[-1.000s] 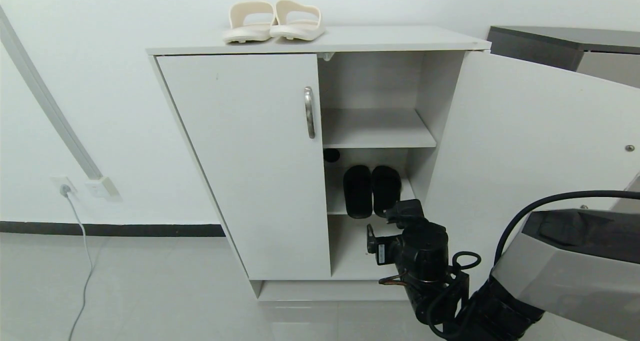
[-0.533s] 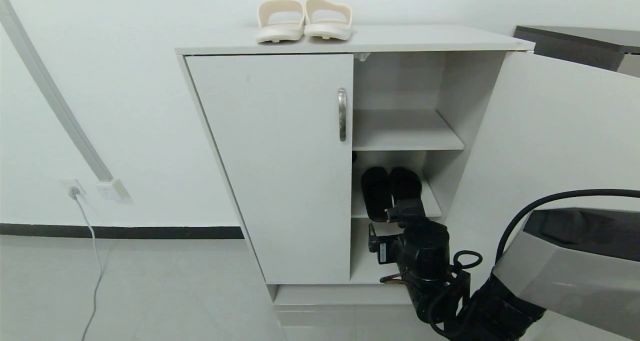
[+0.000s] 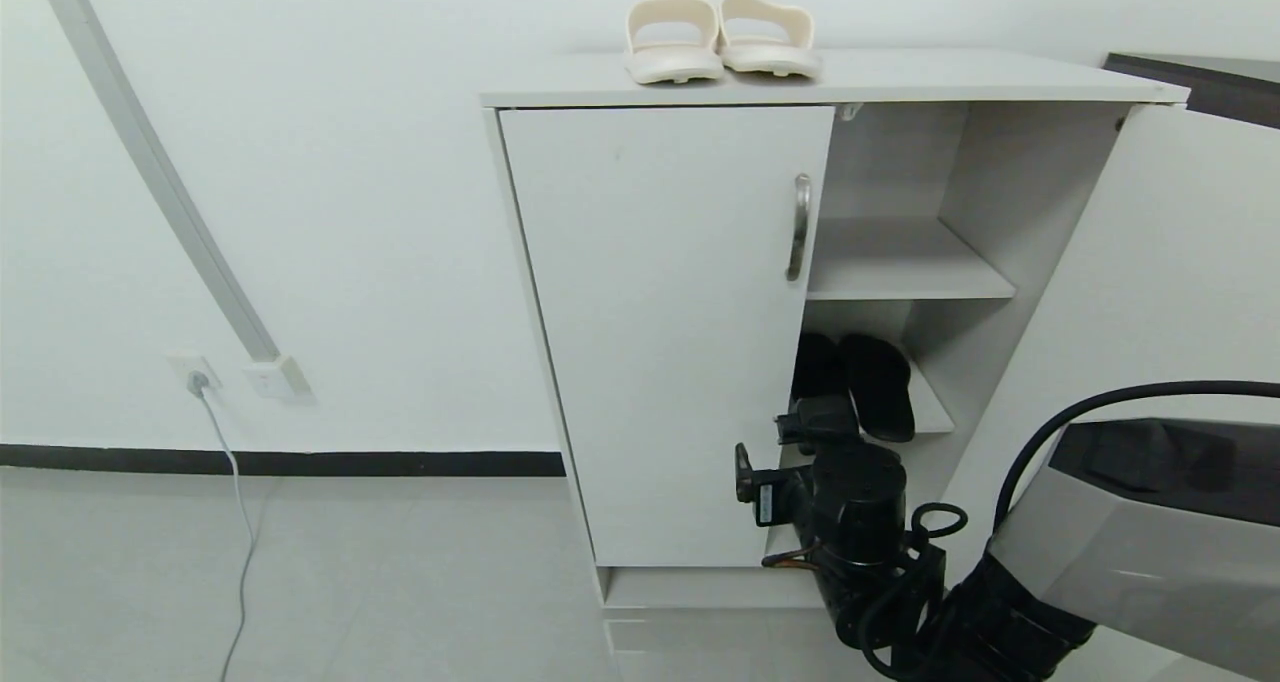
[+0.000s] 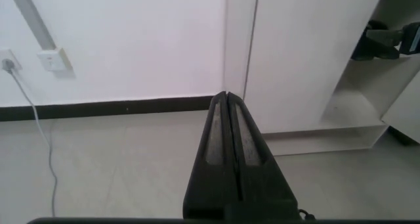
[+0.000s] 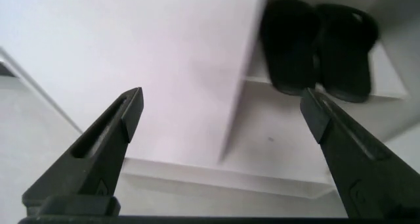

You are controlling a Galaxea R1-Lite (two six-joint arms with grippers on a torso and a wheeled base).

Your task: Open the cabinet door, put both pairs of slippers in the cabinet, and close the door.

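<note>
You had a cabinet (image 3: 900, 77) of smooth, matt white board, its closed door (image 3: 680, 332) carrying a satin metal handle (image 3: 800, 227). At twelve o'clock on its top, the cream slippers (image 3: 722, 40) looked like matt moulded foam or rubber. The black slippers (image 3: 878, 387), at five o'clock from the handle, were matt too. Your right gripper (image 5: 222, 99) had matt black plastic fingers (image 5: 98, 145). The floor tiles (image 3: 300, 582) showed a faint sheen.

The white cabinet (image 3: 900, 74) stood with its right door (image 3: 1160, 292) swung open and its left door (image 3: 670, 332) shut. A cream pair of slippers (image 3: 722, 42) sat side by side on its top. A black pair (image 3: 876, 387) lay on the second shelf inside.
</note>
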